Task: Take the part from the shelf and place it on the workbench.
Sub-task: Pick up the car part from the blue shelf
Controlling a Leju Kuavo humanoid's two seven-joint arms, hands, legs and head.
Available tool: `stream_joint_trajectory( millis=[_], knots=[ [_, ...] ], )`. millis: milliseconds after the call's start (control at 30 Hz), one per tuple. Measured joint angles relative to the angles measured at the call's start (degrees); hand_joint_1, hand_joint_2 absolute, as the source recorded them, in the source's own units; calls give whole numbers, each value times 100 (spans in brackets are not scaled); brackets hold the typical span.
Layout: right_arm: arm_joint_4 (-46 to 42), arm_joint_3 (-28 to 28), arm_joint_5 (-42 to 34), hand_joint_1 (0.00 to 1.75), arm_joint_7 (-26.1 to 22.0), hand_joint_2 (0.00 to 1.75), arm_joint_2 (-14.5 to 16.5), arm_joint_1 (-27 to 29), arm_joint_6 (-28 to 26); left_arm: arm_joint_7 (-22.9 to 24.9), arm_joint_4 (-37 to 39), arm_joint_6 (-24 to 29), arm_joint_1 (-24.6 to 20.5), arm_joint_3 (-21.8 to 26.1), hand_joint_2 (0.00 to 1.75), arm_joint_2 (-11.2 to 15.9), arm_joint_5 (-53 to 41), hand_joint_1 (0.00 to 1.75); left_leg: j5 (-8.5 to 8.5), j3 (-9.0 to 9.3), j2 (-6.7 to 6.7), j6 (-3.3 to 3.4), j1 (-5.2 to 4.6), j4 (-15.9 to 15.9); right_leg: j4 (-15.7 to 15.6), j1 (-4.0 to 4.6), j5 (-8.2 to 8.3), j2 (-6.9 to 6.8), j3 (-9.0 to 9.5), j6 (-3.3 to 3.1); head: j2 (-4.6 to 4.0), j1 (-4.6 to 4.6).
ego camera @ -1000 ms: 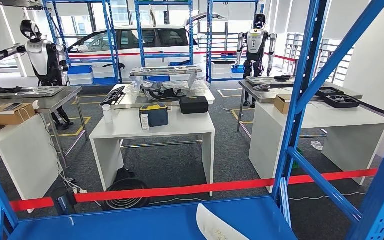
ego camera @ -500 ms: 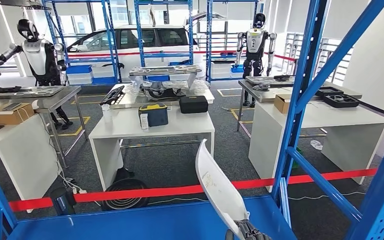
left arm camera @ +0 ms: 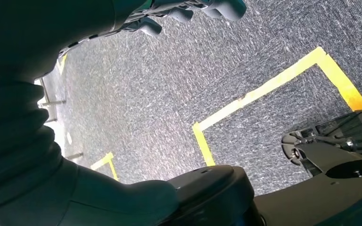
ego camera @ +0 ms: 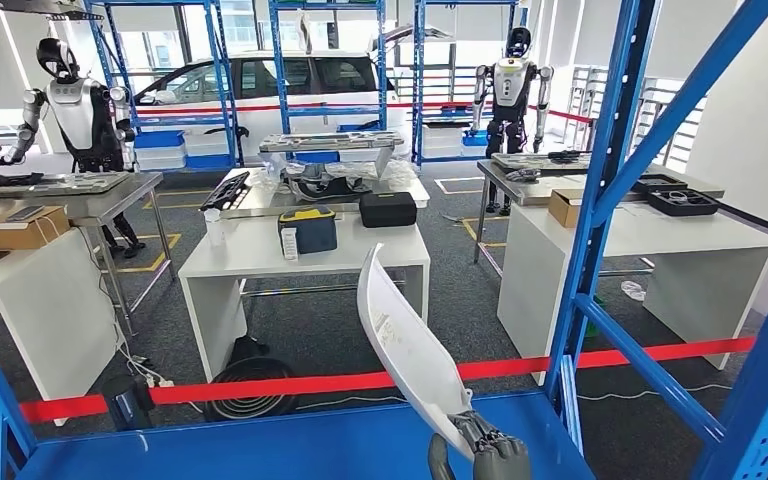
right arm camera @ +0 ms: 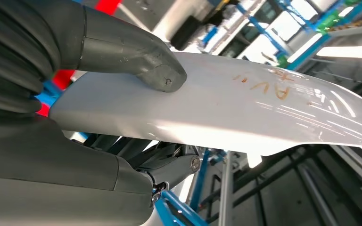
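The part (ego camera: 407,350), a long curved white panel, rises from the right hand (ego camera: 480,452) at the lower edge of the head view and slants up and away to the robot's left, its far tip standing in front of the white table (ego camera: 260,255) beyond the red barrier tape (ego camera: 290,384). Its lower end is clasped in the hand, above the blue shelf deck (ego camera: 300,445). In the right wrist view the thick grey thumb (right arm camera: 136,56) presses on the panel's glossy upper face while darker fingers (right arm camera: 136,153) curl beneath it, so the hand grasps the part (right arm camera: 245,110) firmly. Orange handwriting runs along that face past the thumb; a few strokes look like letters, but it cannot be read with any certainty. The handwriting sits midway up the panel in the head view, too small to read.

The left hand (left arm camera: 188,10) hangs over grey carpet marked with yellow tape lines (left arm camera: 268,87); its fingers look curled, though whether it is clenched or loose cannot be told.

Beyond the right hand, a blue shelf upright (ego camera: 600,190) stands just to its right. On the white table ahead lie a dark blue case (ego camera: 308,229) and a black case (ego camera: 388,209). Farther off stand two other humanoid robots (ego camera: 72,100) and a white car (ego camera: 270,85).
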Motion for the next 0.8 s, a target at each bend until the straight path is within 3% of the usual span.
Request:
stream_joint_trajectory(
  millis=[133, 200, 267, 333, 367, 400, 433, 500, 567, 700, 733, 800],
  knots=[
    [-15, 114, -67, 175, -7, 175, 0, -95, 120, 108, 0, 126, 7, -12, 175, 1, -186, 0, 19, 2, -1, 60, -10, 0, -13, -14, 18, 0, 16, 63, 0, 0],
    [-33, 177, -135, 175, 8, 175, -2, -110, 168, 170, 1, 290, 23, -17, 175, -5, -205, 0, 95, 17, 14, 110, 26, -66, 60, -9, -61, 0, -10, 101, 0, 3],
    [-22, 224, -279, 175, 14, 175, -5, -182, 224, 166, 2, 262, 20, -17, 175, -2, -224, 0, 152, 8, 36, 147, 60, -119, 512, -7, -403, -2, -191, 132, 0, 8],
    [22, 271, -417, 175, 15, 175, -10, -290, 266, 143, 3, 151, 16, -17, 175, 15, -264, 0, 167, -43, 50, 155, 64, -99, 1279, -17, -801, -4, -488, 164, 0, 11],
    [46, 294, -454, 175, 15, 175, -13, -327, 282, 135, 4, 118, 15, -17, 175, 21, -276, 0, 171, -72, 56, 149, 68, -76, 1538, -24, -883, -5, -572, 175, 0, 11],
    [68, 311, -486, 175, 9, 175, -14, -354, 294, 128, 4, 101, 15, -17, 175, 27, -286, 0, 177, -104, 57, 140, 75, -50, 1592, -32, -856, -5, -558, 185, 0, 12],
    [86, 322, -542, 175, -5, 175, -15, -379, 305, 109, 4, 84, 14, -17, 175, 31, -282, 0, 182, -135, 56, 128, 85, -22, 1407, -43, -732, -6, -428, 193, 0, 12],
    [122, 339, -730, 175, -59, 175, -15, -471, 353, 2, 1, 59, 15, -9, 175, 39, -183, 0, 192, -210, 44, 83, 102, 51, 646, -60, -462, -3, 27, 194, -1, 13],
    [161, 395, -918, 175, -130, 175, -19, -606, 506, -93, -4, 107, 36, 19, 175, 48, -100, 0, 211, -272, 29, 9, 102, 112, 178, -49, -328, 22, 263, 122, 0, 13],
    [228, 582, -1110, 175, -179, 175, -24, -750, 737, 130, -3, 559, 139, 115, 175, 62, 33, 0, 213, -352, 24, -158, 111, 167, 122, -29, -247, 29, 183, -82, 0, 8],
    [250, 609, -1141, 175, -149, 175, -25, -767, 720, 135, -2, 621, 170, 163, 175, 68, 75, 0, 76, -415, 27, -190, 121, 300, 111, -38, -207, 17, 151, -125, 0, 7],
    [304, 626, -1186, 175, -54, 175, -33, -815, 639, -1, -2, 571, 204, 223, 175, 88, 20, 0, -398, -626, 33, -243, 139, 882, 104, -40, -120, -7, 53, -175, 0, 3]
  ],
)
